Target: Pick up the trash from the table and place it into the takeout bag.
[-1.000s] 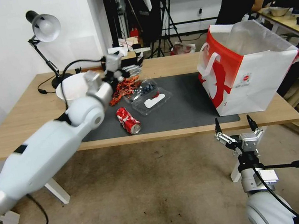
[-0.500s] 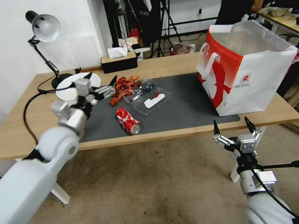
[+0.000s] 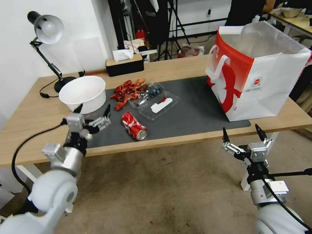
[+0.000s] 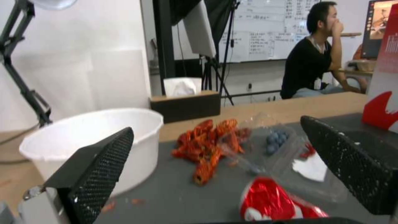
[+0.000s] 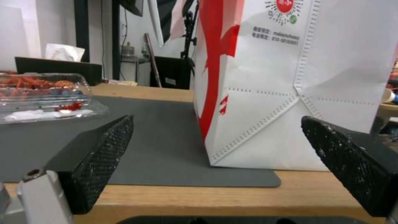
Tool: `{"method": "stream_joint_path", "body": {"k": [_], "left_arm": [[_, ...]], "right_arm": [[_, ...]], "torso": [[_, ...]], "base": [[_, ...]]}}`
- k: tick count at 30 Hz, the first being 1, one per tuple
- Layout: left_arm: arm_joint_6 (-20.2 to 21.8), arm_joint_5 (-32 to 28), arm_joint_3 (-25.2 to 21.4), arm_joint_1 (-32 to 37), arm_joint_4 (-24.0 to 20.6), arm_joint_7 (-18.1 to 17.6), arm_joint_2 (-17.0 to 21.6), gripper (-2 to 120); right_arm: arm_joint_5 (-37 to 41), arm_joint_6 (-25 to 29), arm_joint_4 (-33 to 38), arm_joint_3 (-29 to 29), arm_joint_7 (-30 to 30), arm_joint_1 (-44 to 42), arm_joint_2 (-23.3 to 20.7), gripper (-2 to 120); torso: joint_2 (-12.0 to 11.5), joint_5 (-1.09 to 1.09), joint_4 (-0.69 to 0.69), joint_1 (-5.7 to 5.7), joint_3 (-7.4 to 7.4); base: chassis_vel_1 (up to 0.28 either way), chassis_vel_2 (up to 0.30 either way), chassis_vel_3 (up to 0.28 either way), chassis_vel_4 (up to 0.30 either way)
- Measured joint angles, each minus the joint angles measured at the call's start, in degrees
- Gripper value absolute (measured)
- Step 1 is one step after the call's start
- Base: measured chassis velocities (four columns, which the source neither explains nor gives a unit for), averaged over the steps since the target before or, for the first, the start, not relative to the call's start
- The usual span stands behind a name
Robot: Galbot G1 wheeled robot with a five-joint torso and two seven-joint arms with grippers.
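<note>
The left claw (image 3: 93,111) hung released at the can's (image 3: 134,125) nine o'clock; the right claw (image 3: 242,133) gaped, its view cropping the bag (image 3: 271,80).

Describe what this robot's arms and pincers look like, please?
Both arms are smooth, rounded white shells with silver-grey wrist joints and loose black cables. The left gripper and right gripper are grey metal claws, each with two black, tapering fingers faced with fine mesh-textured pads.

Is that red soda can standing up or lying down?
Lying down. The can rests on its side on the grey mat, its open silver end facing the table's near edge.
</note>
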Motion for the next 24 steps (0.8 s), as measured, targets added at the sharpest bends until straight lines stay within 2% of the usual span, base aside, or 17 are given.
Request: {"method": "stream_joint_path", "body": {"k": [7,10,11,14,24], "left_arm": [[-1.5,2.9,-3.2,5.6,-0.6,2.5,-3.3,100],[-3.5,5.6,-6.4,9.5,-0.9,4.4,-7.5,100],[-3.5,5.6,-6.4,9.5,-0.9,4.4,-7.5,100],[-6.4,8.7,-7.9,12.4,-0.1,5.7,-10.7,100],[-12.3,12.8,-10.2,17.9,2.3,7.1,-14.7,100]], "right_arm": [[0.0,0.1,0.1,0.2,0.1,-0.1,-0.2,100],[0.2,0.3,0.0,0.4,0.1,-0.1,-0.3,100],[0.2,0.3,0.0,0.4,0.1,-0.1,-0.3,100],[0.4,0.4,-0.2,0.4,0.1,0.1,-0.3,100],[0.6,0.6,-0.7,0.2,0.1,0.3,-0.2,100]], "torso": [[0.0,0.00,0.03,0.00,0.00],[0.0,0.00,0.03,0.00,0.00],[0.0,0.00,0.03,0.00,0.00],[0.0,0.00,0.03,0.01,0.00],[0.0,0.00,0.03,0.01,0.00]], "base": [[0.000,0.000,0.000,0.000],[0.000,0.000,0.000,0.000],[0.000,0.000,0.000,0.000],[0.000,0.000,0.000,0.000],[0.000,0.000,0.000,0.000]]}}
